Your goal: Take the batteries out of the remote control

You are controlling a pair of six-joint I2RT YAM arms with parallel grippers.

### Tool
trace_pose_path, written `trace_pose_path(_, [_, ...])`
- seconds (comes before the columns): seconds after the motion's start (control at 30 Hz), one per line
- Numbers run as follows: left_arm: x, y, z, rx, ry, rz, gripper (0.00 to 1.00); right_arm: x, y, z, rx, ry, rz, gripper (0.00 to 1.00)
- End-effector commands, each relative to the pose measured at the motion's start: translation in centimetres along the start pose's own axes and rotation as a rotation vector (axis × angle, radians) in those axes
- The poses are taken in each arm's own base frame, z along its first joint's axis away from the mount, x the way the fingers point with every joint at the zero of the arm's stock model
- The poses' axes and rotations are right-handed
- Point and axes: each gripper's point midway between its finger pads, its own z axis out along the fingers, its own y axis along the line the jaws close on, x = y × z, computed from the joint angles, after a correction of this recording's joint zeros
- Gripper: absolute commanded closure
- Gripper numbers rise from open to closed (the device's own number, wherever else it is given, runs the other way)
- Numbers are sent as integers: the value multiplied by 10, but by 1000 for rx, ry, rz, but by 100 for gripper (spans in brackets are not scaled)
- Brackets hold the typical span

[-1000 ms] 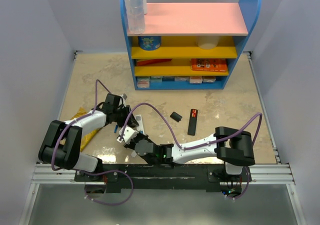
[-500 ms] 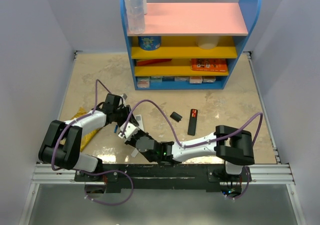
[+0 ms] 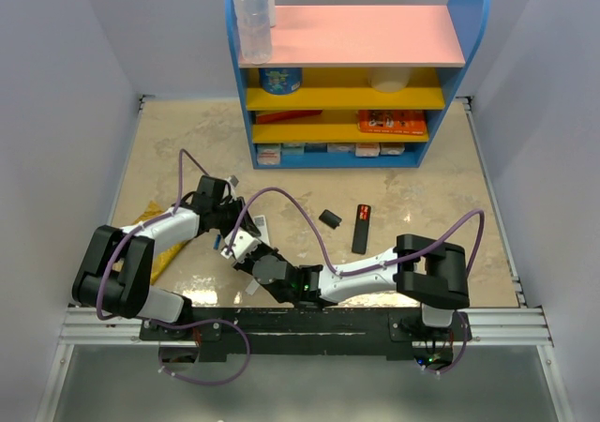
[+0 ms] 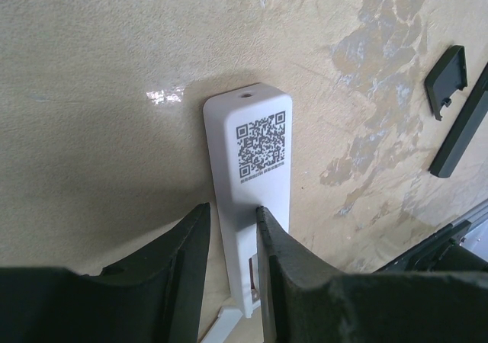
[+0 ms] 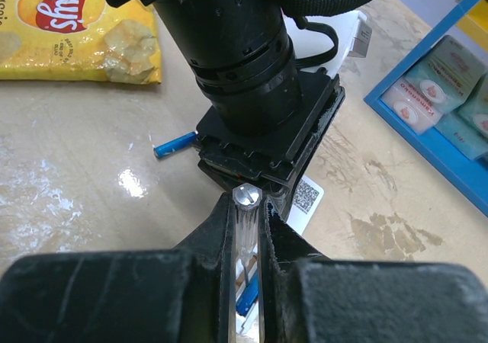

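My left gripper (image 3: 232, 223) is shut on a white remote (image 4: 255, 152) with a QR code, which lies on the table; its jaws stand either side of the remote's near end (image 4: 229, 225). My right gripper (image 5: 246, 213) is shut on a clear-handled screwdriver (image 5: 248, 195), which points down into the remote's open compartment. A blue battery (image 5: 245, 301) shows in that compartment between my fingers. A second blue battery (image 5: 175, 143) lies loose on the table beside the left wrist. In the top view my right gripper (image 3: 246, 250) sits just in front of the remote (image 3: 259, 227).
A black remote (image 3: 361, 228) and a black cover (image 3: 330, 218) lie to the right. A yellow chips bag (image 3: 155, 239) lies at the left. A blue and yellow shelf (image 3: 347, 84) stands at the back. The left wrist (image 5: 244, 76) is close to my right fingers.
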Motion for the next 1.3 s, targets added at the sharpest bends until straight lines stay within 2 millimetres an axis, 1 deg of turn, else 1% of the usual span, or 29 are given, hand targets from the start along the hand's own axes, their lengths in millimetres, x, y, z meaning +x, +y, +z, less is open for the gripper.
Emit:
trace_pose_path(0.0, [0, 13, 5, -45, -15, 7, 65, -11, -9, 4, 63, -17, 19, 100])
trace_pose_path(0.1, [0, 14, 6, -52, -13, 8, 65, -11, -13, 3, 71, -13, 0, 100])
trace_pose_path(0.3, [1, 16, 7, -55, -11, 5, 65, -21, -19, -2, 80, -26, -2, 100])
trace_pose_path(0.43, [2, 18, 8, -62, -6, 5, 65, -23, -20, -2, 80, -28, -4, 100])
trace_pose_path(0.57, [2, 19, 8, -64, -6, 6, 66, -30, -21, -3, 77, -37, 6, 100])
trace_pose_path(0.77, [1, 17, 8, -63, -8, 6, 66, -38, -23, -9, 77, -46, 12, 100])
trace_pose_path(0.9, [-1, 16, 8, -59, -11, 6, 66, -47, -26, -15, 72, -61, 25, 100])
trace_pose_path(1.2, [-5, 12, 7, -54, -12, 7, 65, -49, -33, -20, 87, -61, 40, 100])
trace_pose_path(1.23, [-8, 10, 7, -50, -17, 10, 65, -47, -32, -21, 81, -55, 40, 100])
trace_pose_path(1.27, [-8, 10, 7, -50, -17, 10, 65, -52, -32, -22, 65, -65, 53, 100])
